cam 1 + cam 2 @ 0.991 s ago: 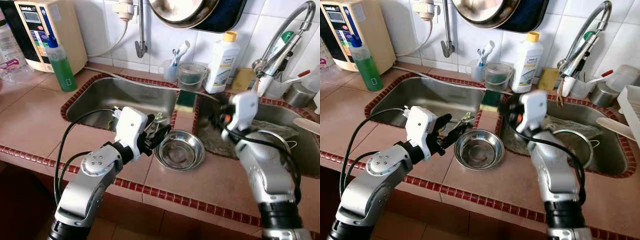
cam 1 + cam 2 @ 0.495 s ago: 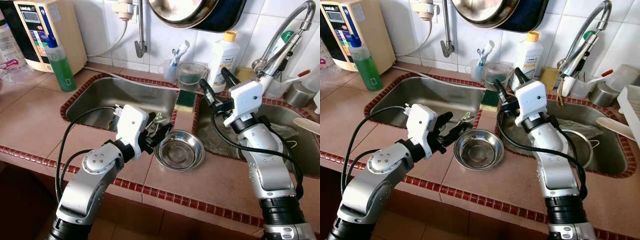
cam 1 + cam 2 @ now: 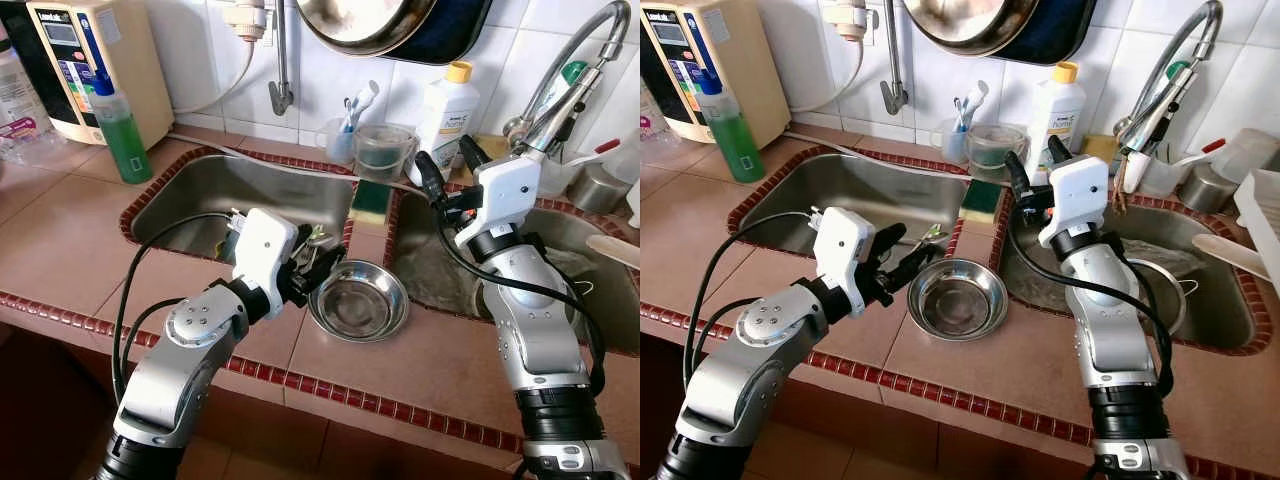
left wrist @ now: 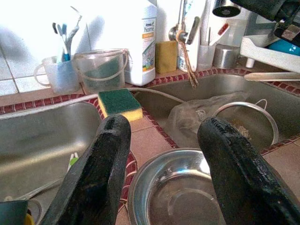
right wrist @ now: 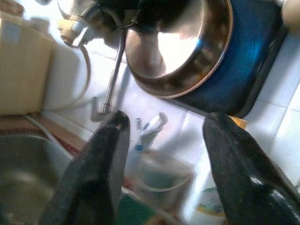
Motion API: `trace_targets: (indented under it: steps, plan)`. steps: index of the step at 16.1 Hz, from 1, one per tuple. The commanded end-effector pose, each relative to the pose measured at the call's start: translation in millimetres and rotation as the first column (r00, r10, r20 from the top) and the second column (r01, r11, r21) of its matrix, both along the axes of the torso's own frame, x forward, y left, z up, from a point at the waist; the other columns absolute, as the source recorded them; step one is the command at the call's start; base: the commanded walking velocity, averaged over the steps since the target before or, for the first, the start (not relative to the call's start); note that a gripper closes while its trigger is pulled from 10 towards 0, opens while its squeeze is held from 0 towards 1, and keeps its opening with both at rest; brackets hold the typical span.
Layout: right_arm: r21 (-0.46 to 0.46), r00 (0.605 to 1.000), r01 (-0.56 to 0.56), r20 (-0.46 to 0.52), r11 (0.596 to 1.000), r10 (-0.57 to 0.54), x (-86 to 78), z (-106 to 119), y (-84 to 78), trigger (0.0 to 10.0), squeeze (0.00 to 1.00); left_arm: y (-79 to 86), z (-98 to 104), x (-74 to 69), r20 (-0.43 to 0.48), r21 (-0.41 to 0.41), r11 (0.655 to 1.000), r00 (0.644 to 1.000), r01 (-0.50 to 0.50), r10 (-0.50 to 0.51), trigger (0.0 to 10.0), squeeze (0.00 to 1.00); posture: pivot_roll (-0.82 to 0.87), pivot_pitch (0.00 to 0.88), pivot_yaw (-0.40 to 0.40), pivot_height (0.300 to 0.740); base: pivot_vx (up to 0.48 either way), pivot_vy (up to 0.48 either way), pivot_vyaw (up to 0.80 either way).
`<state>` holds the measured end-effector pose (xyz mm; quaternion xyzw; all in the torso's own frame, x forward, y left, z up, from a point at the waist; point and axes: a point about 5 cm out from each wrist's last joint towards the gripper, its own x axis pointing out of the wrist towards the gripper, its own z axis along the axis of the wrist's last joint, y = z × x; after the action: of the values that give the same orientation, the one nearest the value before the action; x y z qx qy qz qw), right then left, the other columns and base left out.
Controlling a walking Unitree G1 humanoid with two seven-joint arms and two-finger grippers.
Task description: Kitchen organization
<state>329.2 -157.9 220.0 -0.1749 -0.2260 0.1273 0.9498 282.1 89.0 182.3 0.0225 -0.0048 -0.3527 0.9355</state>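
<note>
1. A tiled surface [image 3: 400, 370] with a red-brick edge carries a steel bowl [image 3: 360, 300], which stands upright and empty on the near ledge, in front of the divider between two sinks.
2. The left hand [image 3: 318, 262] hovers just left of the bowl's rim, its two black fingers [image 4: 101, 173] spread apart with nothing between them.
3. The left sink [image 3: 200, 195] lies behind that hand; the right sink [image 3: 590, 290] holds a round strainer [image 3: 1165, 290] and crumpled clear plastic.
4. The right hand [image 3: 448, 168] is raised above the right sink's left edge, its fingers [image 5: 96, 173] parted and empty, pointing toward the back wall.
5. A green-and-yellow sponge [image 4: 119, 104] rests on the divider's far end.
6. Farther back stand a clear tub [image 3: 384, 150], a white bottle [image 3: 445, 110] and, far left, a green bottle [image 3: 120, 125].
</note>
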Motion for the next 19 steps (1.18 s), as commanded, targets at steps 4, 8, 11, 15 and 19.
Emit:
trace_targets:
  steps: [4, 8, 11, 15, 19]
  plan:
    - [-0.079, 0.998, 0.063, -0.007, 0.995, -0.064, 4.2, -8, -2.4, 10.0, 1.0, -2.3, 4, 1.9, 0.015, -0.001, 1.0, 1.0, 0.009, -0.009, 10.0, 0.0, -0.16, 0.0, 0.002, 0.736, 0.0, 0.0, 0.0]
    - [0.239, 0.993, 0.085, -0.104, 0.967, -0.062, 10.3, -8, -12.0, 10.0, 1.0, -3.4, 4, 1.4, 0.015, -0.004, 1.0, 1.0, 0.007, -0.007, 10.0, 0.0, -0.16, 0.0, -0.005, 0.736, 0.0, 0.0, 0.0]
    - [0.153, 0.981, 0.093, -0.185, 0.984, -0.064, 14.4, -22, -9.9, 10.0, 0.0, -3.4, 4, 2.3, 0.02, -0.004, 1.0, 1.0, 0.007, -0.007, 10.0, 0.0, -0.16, 0.0, -0.004, 0.736, 0.0, 0.0, 0.0]
    - [0.643, 0.946, 0.177, -0.32, 0.745, 0.051, 17.5, -29, -22.0, 10.0, 1.0, -4.5, 4, 1.8, 0.019, -0.006, 1.0, 1.0, 0.011, -0.011, 10.0, 0.0, -0.16, 0.0, 0.0, 0.736, 0.0, 0.0, 0.0]
    - [0.668, 0.913, 0.242, -0.402, 0.704, 0.067, 17.0, -41, -25.9, 10.0, 1.0, -4.7, 3, 1.6, 0.017, -0.002, 1.0, 1.0, 0.02, -0.02, 10.0, 0.0, -0.17, 0.0, 0.005, 0.736, 0.0, 0.0, 0.0]
